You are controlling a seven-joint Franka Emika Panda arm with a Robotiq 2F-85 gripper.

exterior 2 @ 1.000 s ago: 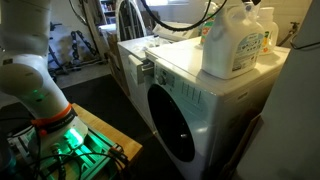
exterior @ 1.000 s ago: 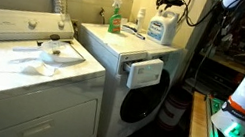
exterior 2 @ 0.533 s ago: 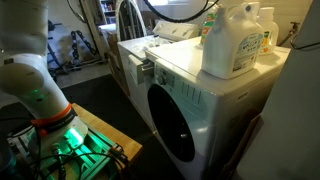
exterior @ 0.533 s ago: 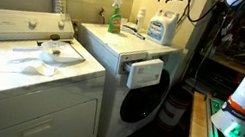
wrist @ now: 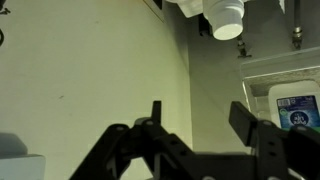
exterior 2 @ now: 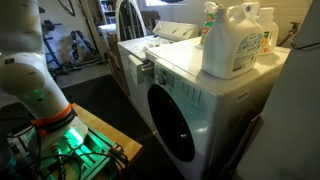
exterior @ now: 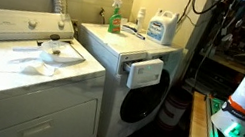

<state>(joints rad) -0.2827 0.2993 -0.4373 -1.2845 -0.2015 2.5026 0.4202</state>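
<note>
Gripper (wrist: pixel 200 122) held clear of the detergent jug (wrist: pixel 228 18)
The jaws are spread apart and empty; the jug is seen beyond them, well apart and untouched.

The wrist view looks close past the fingers (wrist: pixel 245 122), while both exterior views, farther off on opposite sides, share the worktop (exterior: pixel 117 40) (exterior 2: pixel 180 62) and detergent jug (exterior: pixel 163 27) (exterior 2: pixel 235 45) beneath them.

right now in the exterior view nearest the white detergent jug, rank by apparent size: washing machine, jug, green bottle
1. washing machine
2. white detergent jug, nearest the camera, which inflates it
3. green bottle, farther back, so true size unsure
</note>
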